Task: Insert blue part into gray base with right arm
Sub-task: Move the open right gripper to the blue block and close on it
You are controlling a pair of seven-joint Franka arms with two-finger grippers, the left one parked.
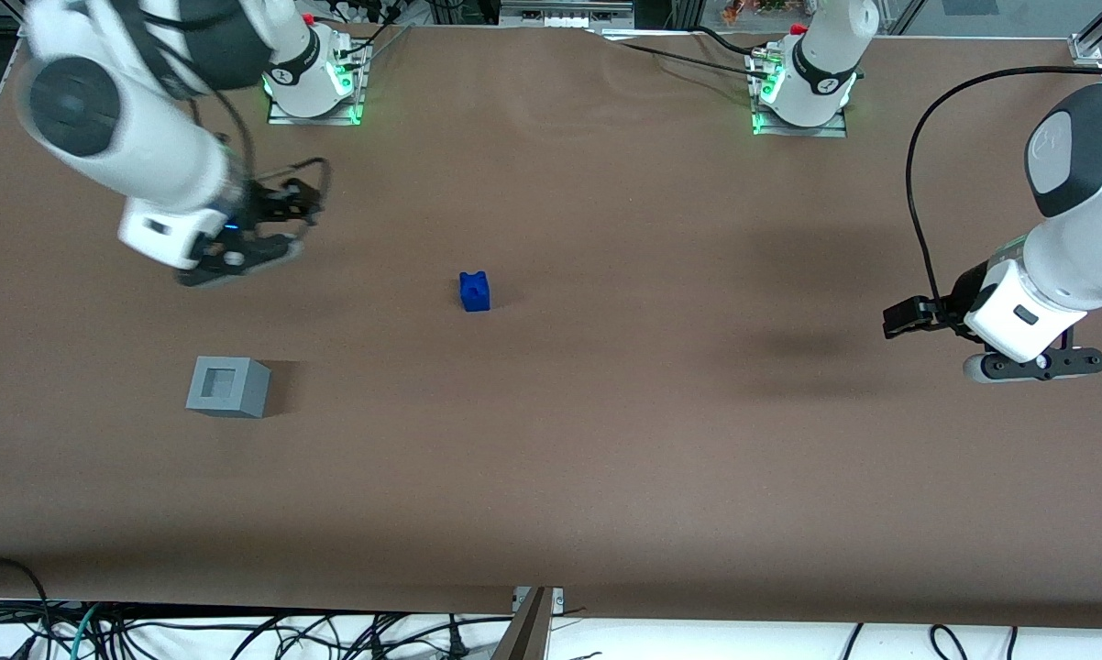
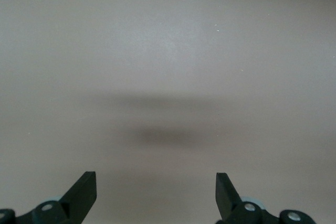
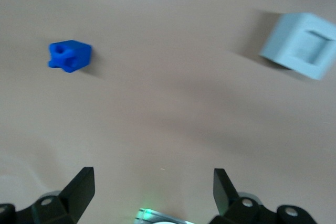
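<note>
gripper (image 3: 152,190) apparently spread, aloft, apart from blue part (image 1: 474,291)

Right arm (image 1: 120,128) raised over working arm's end of brown surface (image 1: 606,458), gripper (image 1: 248,240) hanging above it, carrying nothing. Blue part (image 1: 474,291) upright near mid-surface, well apart from gripper. Gray base (image 1: 227,386) nearer the camera than gripper, recess up, empty. Well apart from blue part.
</note>
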